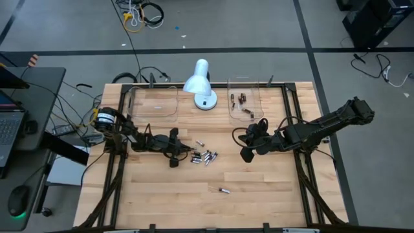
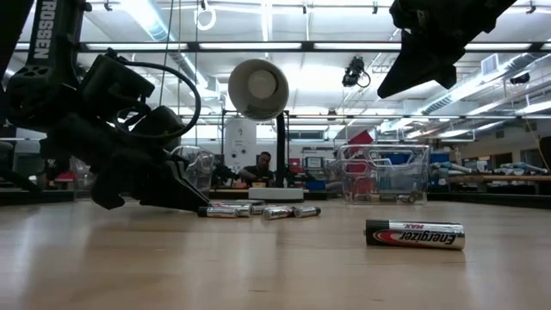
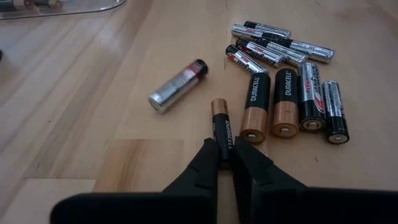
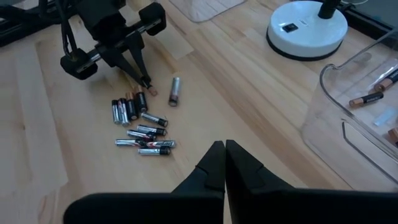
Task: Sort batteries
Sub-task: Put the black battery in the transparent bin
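A few batteries (image 1: pixel 243 102) already lie in the right-hand tray (image 1: pixel 256 87), while the left gripper (image 3: pixel 224 151) pinches one coppery battery (image 3: pixel 221 129) beside the pile (image 1: pixel 203 156), the right gripper (image 4: pixel 223 163) hovering closed.

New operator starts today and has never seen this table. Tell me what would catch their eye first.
The cluster of batteries at mid-table draws the eye, with the left gripper pinched on a small copper-topped battery at its edge. A white desk lamp stands at the far edge between two clear trays; the right tray already holds several batteries. One lone battery lies apart, nearer the front.
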